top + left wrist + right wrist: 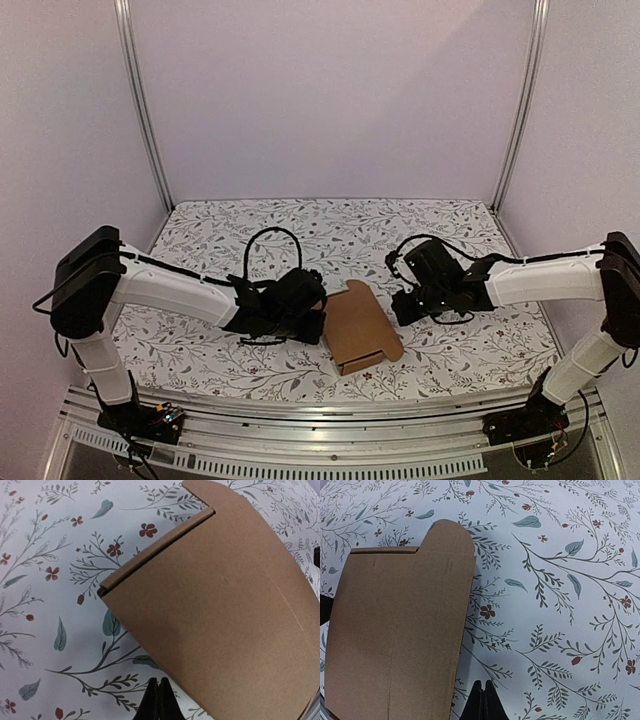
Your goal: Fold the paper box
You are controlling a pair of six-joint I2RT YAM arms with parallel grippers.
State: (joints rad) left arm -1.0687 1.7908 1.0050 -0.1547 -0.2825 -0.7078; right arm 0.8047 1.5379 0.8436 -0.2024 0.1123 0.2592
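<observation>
Floral tablecloth [450, 350] bears paper box [358, 327], walls plain.

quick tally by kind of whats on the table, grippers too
paper box, brown cardboard: 1
grippers: 2, the left gripper and the right gripper, both shut
floral table cover: 1
total: 4

- The left arm [170, 288] is stretched inward from its base, with the forearm held low and nearly level.
- The left gripper [158, 700] is closed, its fingers pressed together.
- The right arm [545, 280] is extended inward likewise.
- The right gripper [481, 700] is also closed, finger against finger.
</observation>
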